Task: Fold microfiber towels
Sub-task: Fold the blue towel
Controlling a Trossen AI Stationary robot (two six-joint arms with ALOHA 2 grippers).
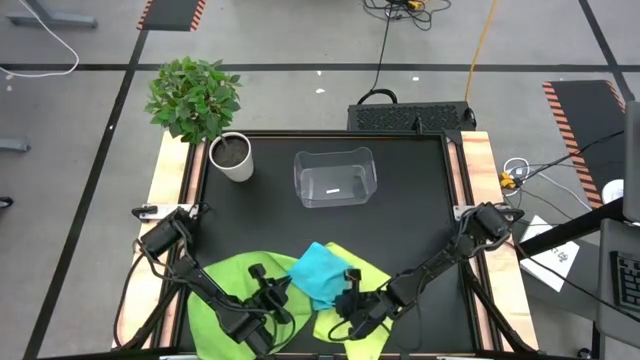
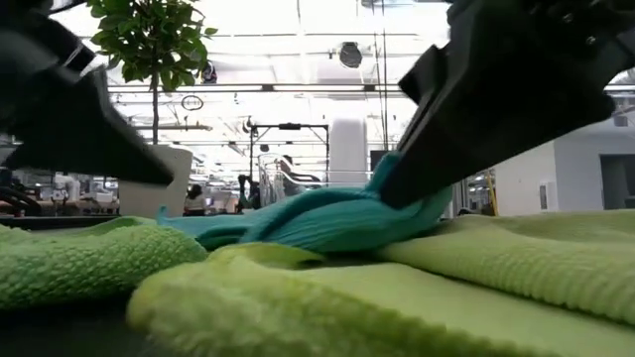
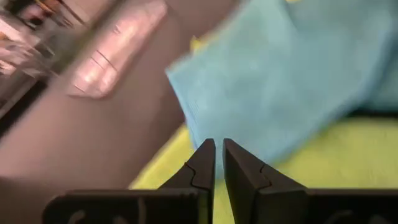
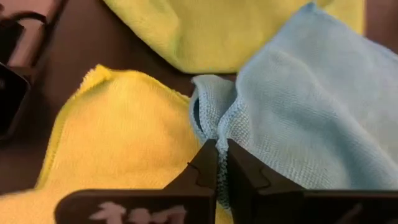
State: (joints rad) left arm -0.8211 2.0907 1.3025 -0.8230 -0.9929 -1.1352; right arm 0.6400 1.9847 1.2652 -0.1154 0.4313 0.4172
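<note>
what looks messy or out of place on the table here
The three towels lie in a rumpled, overlapping heap at the near edge: turquoise towel bunched atop the bright green towel and pale yellow-green towel. The clear bin and potted plant stand upright.

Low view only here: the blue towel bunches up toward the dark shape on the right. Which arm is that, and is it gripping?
Observer: That is the right gripper; its jaws are shut on the blue towel at its edge.
Operator: And the left?
Observer: The left gripper sits at the blue towel's other side, jaws shut, nothing clearly held.
Operator: What's behind?
Observer: A clear bin, standing apart from the blue towel.
</note>
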